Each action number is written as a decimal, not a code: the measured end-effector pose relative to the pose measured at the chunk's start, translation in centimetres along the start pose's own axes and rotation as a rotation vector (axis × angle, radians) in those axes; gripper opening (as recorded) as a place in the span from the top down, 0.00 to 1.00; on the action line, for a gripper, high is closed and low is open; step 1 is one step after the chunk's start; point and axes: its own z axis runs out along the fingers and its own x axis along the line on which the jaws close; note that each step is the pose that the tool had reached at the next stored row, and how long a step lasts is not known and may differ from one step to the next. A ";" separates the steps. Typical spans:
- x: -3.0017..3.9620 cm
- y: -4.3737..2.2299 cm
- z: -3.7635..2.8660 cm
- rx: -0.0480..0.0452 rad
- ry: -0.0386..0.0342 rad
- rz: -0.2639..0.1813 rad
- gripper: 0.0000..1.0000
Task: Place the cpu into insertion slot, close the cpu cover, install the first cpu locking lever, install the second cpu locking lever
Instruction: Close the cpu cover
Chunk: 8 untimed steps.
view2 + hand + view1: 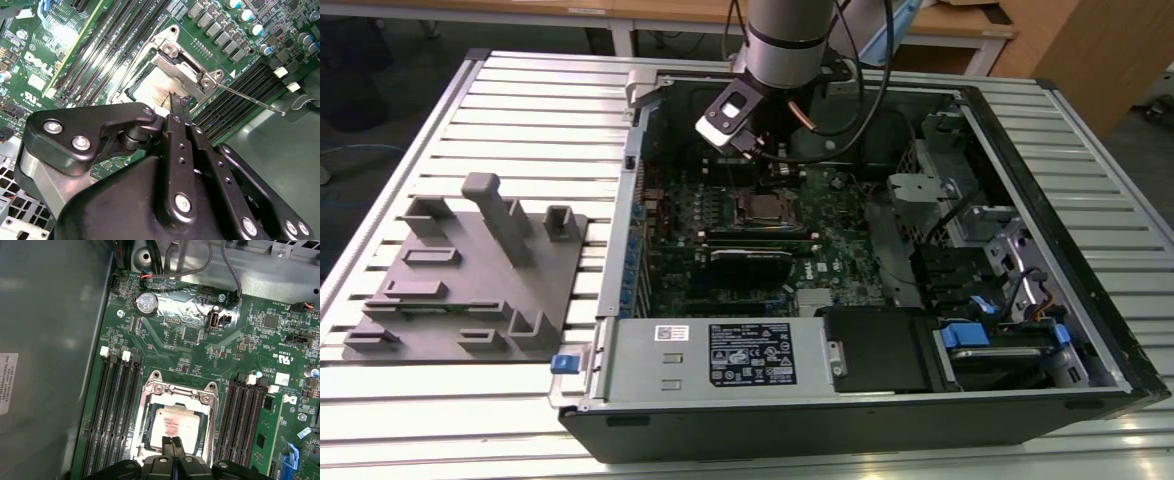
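The cpu (pixel 174 424), a silvery square chip, lies in the insertion slot (pixel 763 207) on the green motherboard. The cpu cover (pixel 176 391) lies flat around it, so the chip shows through the window. My gripper (pixel 172 446) is shut with nothing between its fingers, and its tips sit just above the far edge of the chip and cover. In the second wrist view the gripper (pixel 178 104) points down at the cpu (pixel 149 88). A thin locking lever (pixel 250 98) sticks out sideways from the cover's hinge, unlatched. The arm (pixel 781 45) reaches down into the open case.
Long black memory slots (pixel 114 405) run along both sides of the socket. A grey power supply box (pixel 720 355) fills the case's near side, with drive bays (pixel 987 250) at the exterior view's right. A grey fixture block (pixel 467 270) stands on the slatted table at the exterior view's left.
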 end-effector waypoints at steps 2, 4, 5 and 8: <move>0.00 0.00 0.00 0.0000 0.0000 0.000 0.90; 0.00 0.00 0.00 0.0000 0.0001 0.000 0.90; 0.00 0.00 0.00 0.0000 0.0001 0.000 0.90; 0.00 0.00 0.00 0.0000 0.0001 -0.005 0.90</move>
